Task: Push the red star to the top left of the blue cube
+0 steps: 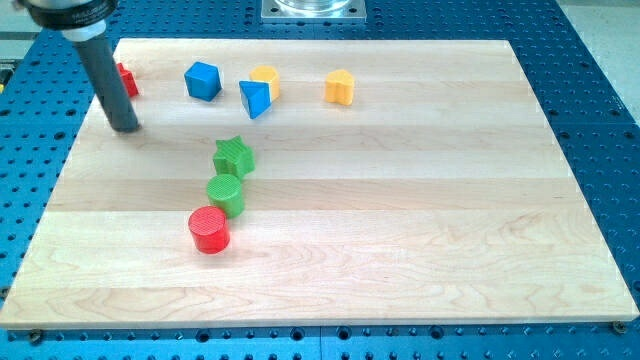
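Note:
The red star (127, 79) lies near the board's top left corner, mostly hidden behind my rod. The blue cube (203, 81) sits to its right, a short gap away. My tip (125, 127) rests on the board just below the red star and to the lower left of the blue cube.
A blue triangle (255, 98) and a yellow block (266, 78) sit right of the cube, and a yellow block (340, 87) further right. A green star (234, 156), a green cylinder (226, 193) and a red cylinder (209, 229) run down the middle left of the wooden board (400, 220).

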